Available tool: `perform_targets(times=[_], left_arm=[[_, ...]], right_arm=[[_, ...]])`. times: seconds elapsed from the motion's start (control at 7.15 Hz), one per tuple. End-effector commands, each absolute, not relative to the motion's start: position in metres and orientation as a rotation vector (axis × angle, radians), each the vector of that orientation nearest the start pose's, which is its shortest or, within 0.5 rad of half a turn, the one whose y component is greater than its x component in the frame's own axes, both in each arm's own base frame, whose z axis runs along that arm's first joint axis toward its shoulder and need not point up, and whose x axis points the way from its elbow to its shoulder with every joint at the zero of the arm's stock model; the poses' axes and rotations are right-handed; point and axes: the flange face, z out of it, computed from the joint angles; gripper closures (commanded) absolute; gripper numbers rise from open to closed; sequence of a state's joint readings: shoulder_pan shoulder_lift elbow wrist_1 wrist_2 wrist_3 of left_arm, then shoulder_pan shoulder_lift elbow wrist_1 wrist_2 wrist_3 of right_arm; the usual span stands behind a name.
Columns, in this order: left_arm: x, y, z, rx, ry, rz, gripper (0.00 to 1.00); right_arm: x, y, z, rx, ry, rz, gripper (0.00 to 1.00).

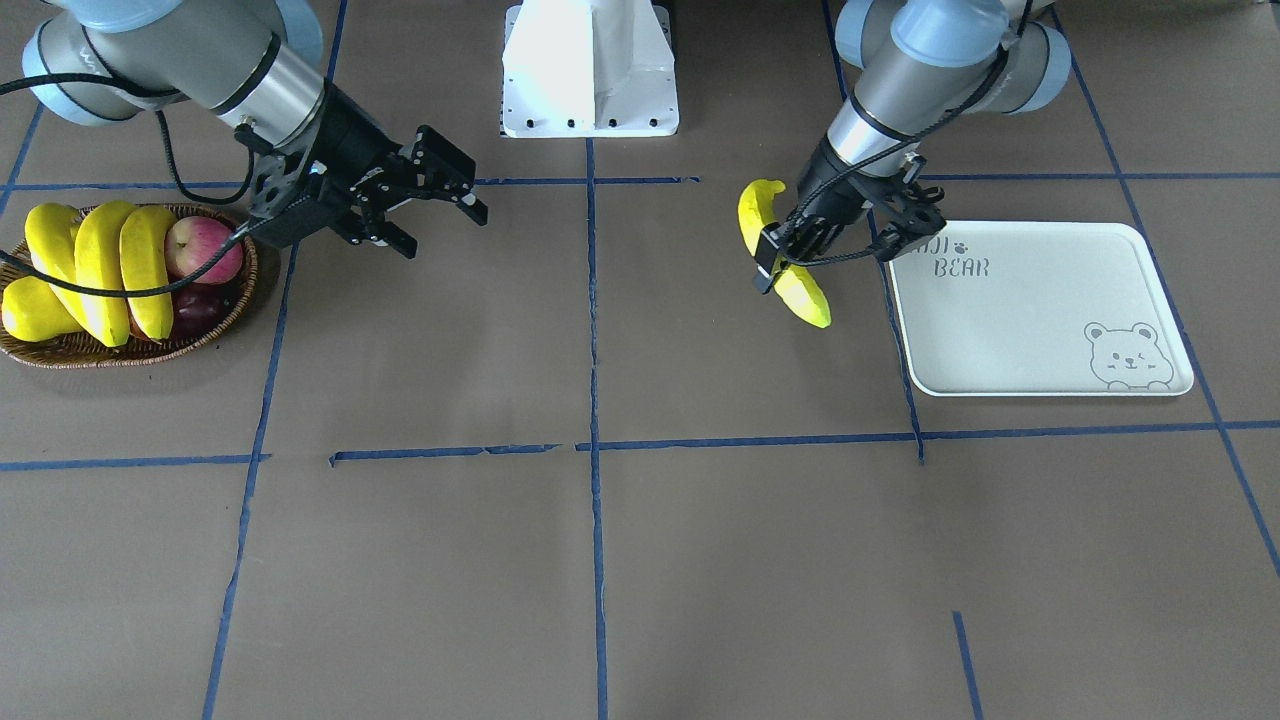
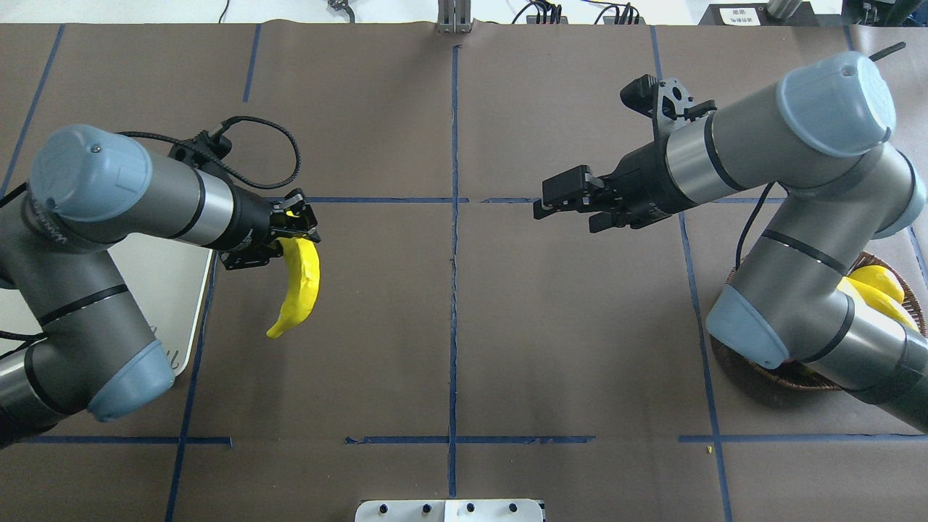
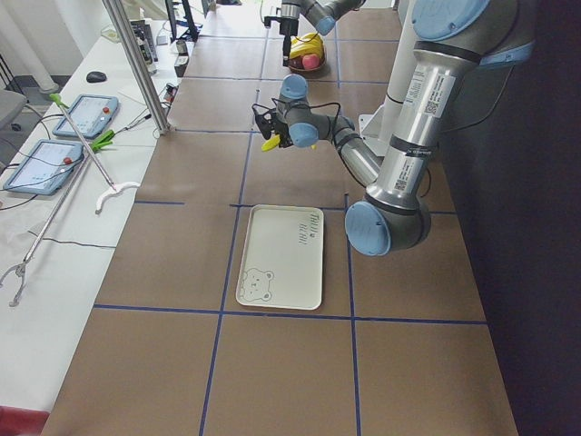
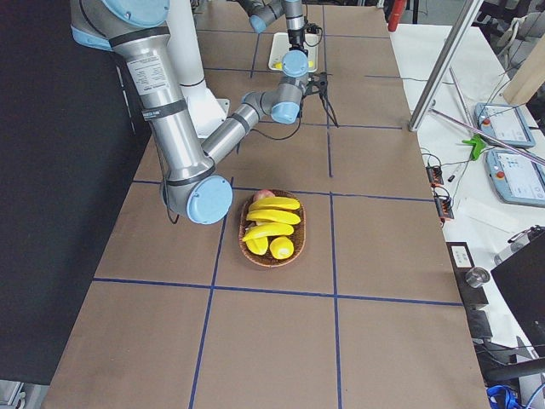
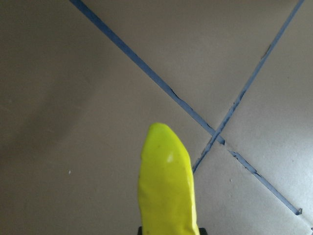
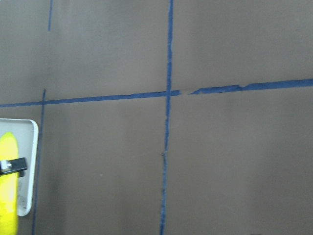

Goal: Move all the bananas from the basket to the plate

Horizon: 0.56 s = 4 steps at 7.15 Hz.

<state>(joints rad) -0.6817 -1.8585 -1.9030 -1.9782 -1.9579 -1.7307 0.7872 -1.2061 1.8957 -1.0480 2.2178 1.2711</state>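
Bananas, four in count.

Item 1: one banana (image 1: 810,298). My left gripper (image 1: 790,250) is pinching it with part-open fingers near mid-length. Both tips are hanging free, which I judge is leaving the lower end ready to be laid down first. It appears to be riding above the table (image 1: 600,560), not resting on it.

Items 2–4: three bananas (image 1: 100,262). They are lying side by side across the basket (image 1: 70,352), propped on an apple (image 1: 205,248) and other fruit, so they are sitting high and easy to reach.

Item 5: plate (image 1: 1040,320). In the front-facing view it is lying at 3 o'clock from the held banana, its near rim just beside my left gripper. No banana is lying on it yet.

Item 6: my right gripper (image 1: 443,230). Its fingers are spread wide and gripping nothing. The basket is sitting at 9 o'clock from it in that same view, close by.

Clearance: the plate's raised rim is standing between the banana and its resting place, so I judge I am needing to carry over it, not slide. Bare table is stretching between my two arms.
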Motion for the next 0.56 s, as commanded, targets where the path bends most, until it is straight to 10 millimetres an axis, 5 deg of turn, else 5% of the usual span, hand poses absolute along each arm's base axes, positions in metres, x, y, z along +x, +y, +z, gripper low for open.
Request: perform_targets(times=[0.0, 0.28, 0.42], left_arm=[[0.33, -0.425, 0.401, -0.033, 0.929, -0.498, 1.0], [0.267, -0.428, 0.473, -0.021, 0.826, -0.427, 1.0], [0.231, -0.44, 0.508, 0.008, 0.787, -0.359, 1.0]], right_arm=[[-0.323, -0.473, 0.281, 0.137, -1.109, -0.057, 0.0], [-0.283, -0.473, 0.304, 0.136, -0.967, -0.142, 0.0], [-0.25, -0.458, 0.328, 0.143, -0.897, -0.229, 0.0]])
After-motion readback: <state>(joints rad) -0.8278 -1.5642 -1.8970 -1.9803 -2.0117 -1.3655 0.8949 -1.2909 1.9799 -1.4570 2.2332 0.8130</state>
